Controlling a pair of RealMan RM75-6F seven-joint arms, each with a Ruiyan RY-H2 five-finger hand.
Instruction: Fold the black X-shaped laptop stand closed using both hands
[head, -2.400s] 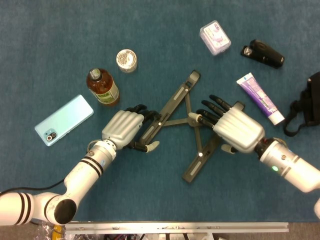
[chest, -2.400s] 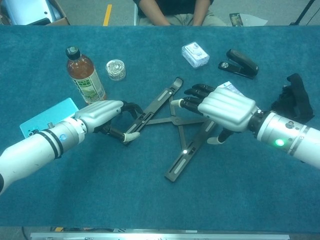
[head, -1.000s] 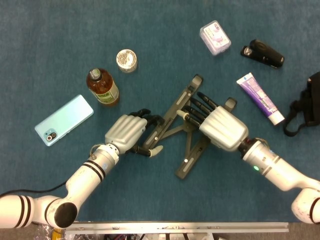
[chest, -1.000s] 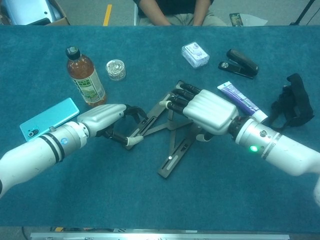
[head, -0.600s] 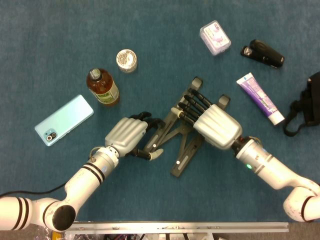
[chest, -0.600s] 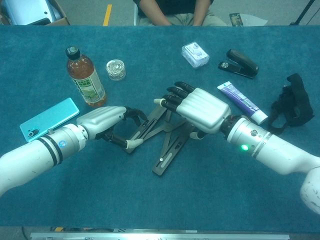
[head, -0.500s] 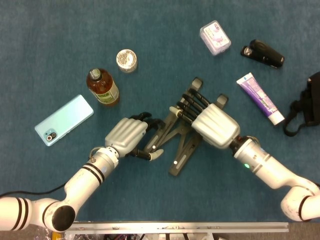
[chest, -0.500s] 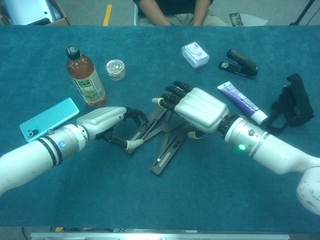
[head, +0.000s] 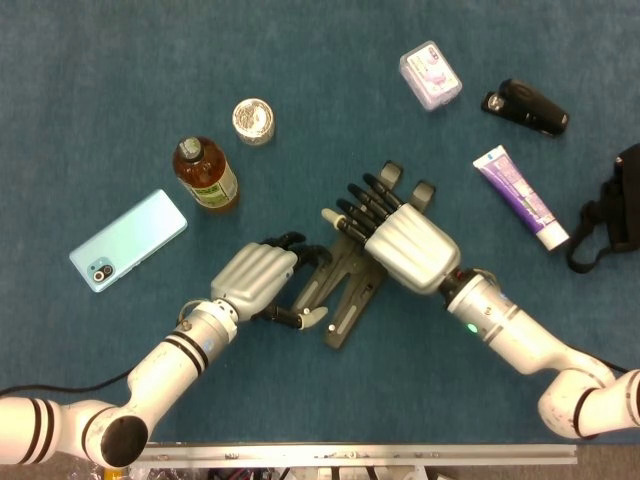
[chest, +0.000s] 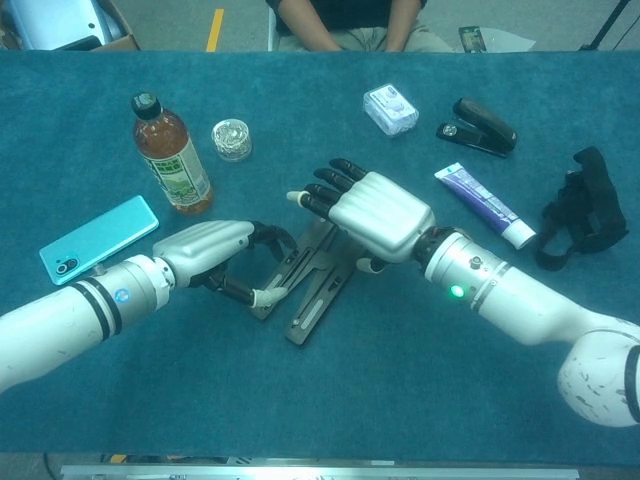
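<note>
The black laptop stand lies nearly folded in the middle of the blue table. The left hand grips one bar, and the right hand is held open over the stand with fingers extended. A hard push could slide the stand away or trap a finger.

At the left of the frame a pale blue phone lies flat, with a brown bottle above and right of it and a small round jar higher still. Upper right hold a clear plastic box, a black stapler, a purple-and-white tube and, at the edge, a black strap.
</note>
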